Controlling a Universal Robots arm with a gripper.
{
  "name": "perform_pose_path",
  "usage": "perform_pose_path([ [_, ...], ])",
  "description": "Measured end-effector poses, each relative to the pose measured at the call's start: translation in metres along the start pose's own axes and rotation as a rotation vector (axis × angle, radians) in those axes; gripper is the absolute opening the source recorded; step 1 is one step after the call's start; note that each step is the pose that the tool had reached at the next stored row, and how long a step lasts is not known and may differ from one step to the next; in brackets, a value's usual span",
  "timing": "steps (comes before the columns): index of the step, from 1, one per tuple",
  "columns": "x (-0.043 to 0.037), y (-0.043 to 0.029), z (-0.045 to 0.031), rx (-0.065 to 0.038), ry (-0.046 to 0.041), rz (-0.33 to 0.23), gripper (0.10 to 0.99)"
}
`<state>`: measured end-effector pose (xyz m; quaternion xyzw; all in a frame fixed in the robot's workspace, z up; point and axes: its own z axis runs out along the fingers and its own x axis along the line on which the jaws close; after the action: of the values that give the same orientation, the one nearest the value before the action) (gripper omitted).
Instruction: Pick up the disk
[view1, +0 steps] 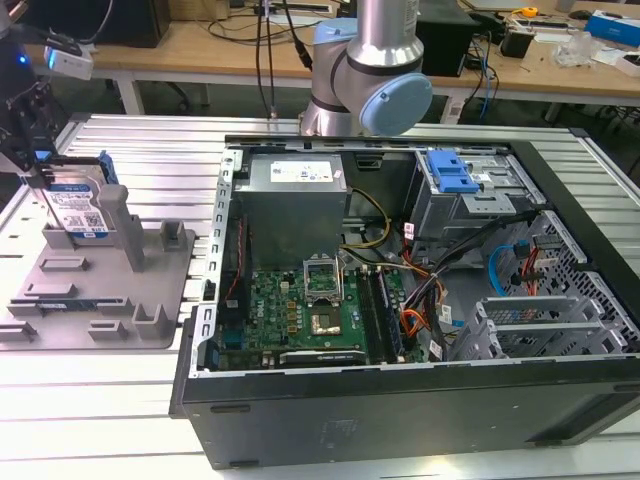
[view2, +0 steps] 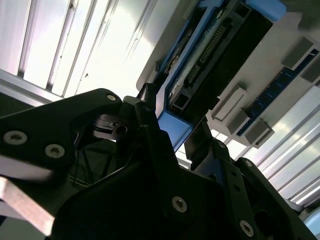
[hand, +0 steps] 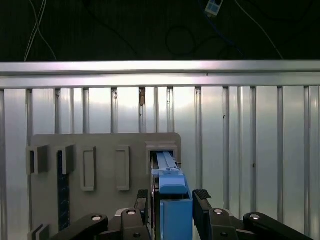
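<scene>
Lifting is not done: the black hand (hand: 172, 196) straddles the flat silver-grey, blue-railed metal disk (view1: 75, 205) seated in the grey slotted tray (view1: 150, 290); whether clamped, I cannot tell.

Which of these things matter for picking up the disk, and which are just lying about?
Job: disk, standing in the grey holder; hand, around it.
Lying about: open computer case, power box, blue bracket, circuit board.

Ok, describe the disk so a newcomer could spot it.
At the exterior view's left of the open computer case lies a grey fixture tray. The disk stands on edge in its far slot. Unlike the plain grey posts beside it, it is a silver slab with a white-and-blue label and blue rails.
</scene>
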<state>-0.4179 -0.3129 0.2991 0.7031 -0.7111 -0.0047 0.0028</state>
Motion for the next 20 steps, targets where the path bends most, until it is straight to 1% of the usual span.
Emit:
perform_pose_path([
  [9, 0.0002, 0.0008, 0.0028, -0.003, 0.0001, 0.000, 0.482],
  [18, 0.0002, 0.0008, 0.0030, -0.003, 0.0000, 0.000, 0.482],
  [19, 0.0002, 0.0008, 0.0029, -0.003, 0.0001, 0.000, 0.471],
  [20, 0.0002, 0.0008, 0.0030, -0.003, -0.0001, 0.000, 0.369],
])
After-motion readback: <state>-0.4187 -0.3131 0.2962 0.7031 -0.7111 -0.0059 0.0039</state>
